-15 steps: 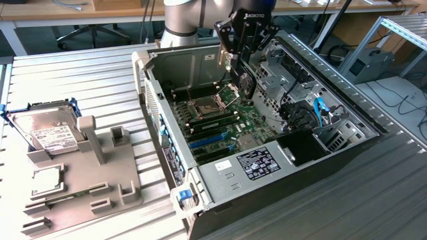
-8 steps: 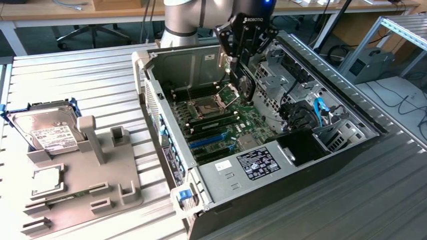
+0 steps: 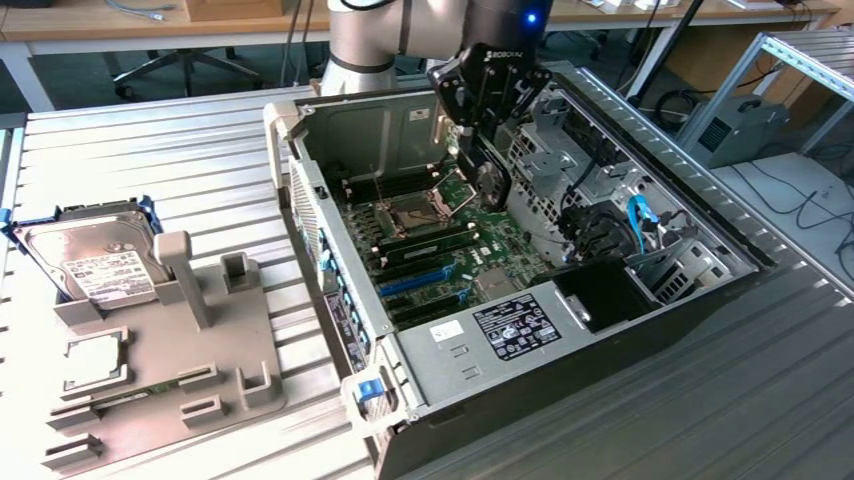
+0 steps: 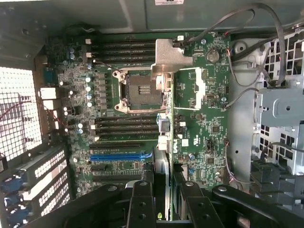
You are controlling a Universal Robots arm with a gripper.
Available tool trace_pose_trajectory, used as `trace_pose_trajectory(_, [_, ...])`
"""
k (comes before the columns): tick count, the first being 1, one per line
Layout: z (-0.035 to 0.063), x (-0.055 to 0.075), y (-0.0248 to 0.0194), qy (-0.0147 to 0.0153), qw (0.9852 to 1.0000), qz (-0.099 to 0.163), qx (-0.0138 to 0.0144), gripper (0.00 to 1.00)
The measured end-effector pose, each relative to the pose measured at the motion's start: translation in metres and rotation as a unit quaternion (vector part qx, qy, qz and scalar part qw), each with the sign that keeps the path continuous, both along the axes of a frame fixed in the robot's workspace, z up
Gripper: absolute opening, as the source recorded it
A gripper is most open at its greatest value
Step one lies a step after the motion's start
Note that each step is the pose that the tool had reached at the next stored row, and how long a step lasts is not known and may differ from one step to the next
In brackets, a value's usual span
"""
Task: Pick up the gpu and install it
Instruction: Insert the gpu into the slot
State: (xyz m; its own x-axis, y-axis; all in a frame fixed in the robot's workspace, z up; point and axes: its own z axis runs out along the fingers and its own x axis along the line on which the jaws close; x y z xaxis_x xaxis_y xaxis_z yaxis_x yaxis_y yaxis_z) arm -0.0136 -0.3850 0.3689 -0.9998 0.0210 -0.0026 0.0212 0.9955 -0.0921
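While the arm hangs over the open case [image 3: 350, 135], the pincer [image 3: 482, 138] is clamped on the gpu [image 3: 486, 182]. The card points down out of its tips, upright and edge-on to the board [image 3: 441, 250]. In the exterior view the gpu's lower end is above the board, just toward that view's right of the socket [image 3: 404, 213]. Whether it touches the board I cannot tell.

From the wrist, the pincer [image 4: 165, 195] frames the card, a thin grey strip [image 4: 160, 166] running between the two dark fingers [image 4: 141, 202]. Its far end reaches past the end of the blue slot [image 4: 116, 156] and alongside the socket [image 4: 140, 90].

Well apart, at the exterior view's left, a drive [image 3: 87, 255] sits in a grey holder [image 3: 174, 370] on the ribbed desk [image 3: 160, 160].
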Motion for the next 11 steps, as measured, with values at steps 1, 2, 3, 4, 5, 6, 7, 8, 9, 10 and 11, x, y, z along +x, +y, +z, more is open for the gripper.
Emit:
trace_pose_trajectory(1, [0.0000,0.0000,0.0000,0.0000,1.0000,0.008,0.0000,0.26])
trace_pose_trajectory(2, [0.0000,0.0000,0.0000,0.0000,0.9999,0.015,0.0000,0.26])
trace_pose_trajectory(3, [0.0000,0.0000,0.0000,0.0000,0.9998,0.018,0.0000,0.26])
trace_pose_trajectory(4, [0.0000,0.0000,0.0000,0.0000,0.9998,0.021,0.0000,0.26])
trace_pose_trajectory(5, [0.0000,0.0000,0.0000,0.0000,0.9997,0.024,0.0000,0.26])
trace_pose_trajectory(6, [0.0000,0.0000,0.0000,0.0000,0.9996,0.026,0.0000,0.26])
trace_pose_trajectory(7, [0.0000,0.0000,0.0000,0.0000,0.9996,0.029,0.0000,0.26])
trace_pose_trajectory(8, [0.0000,0.0000,0.0000,0.0000,0.9995,0.031,0.0000,0.26])
trace_pose_trajectory(9, [0.0000,0.0000,0.0000,0.0000,0.9994,0.034,0.0000,0.26])
trace_pose_trajectory(10, [0.0000,0.0000,0.0000,0.0000,0.9994,0.036,0.0000,0.26])
trace_pose_trajectory(11, [0.0000,0.0000,0.0000,0.0000,0.9993,0.039,0.0000,0.26])
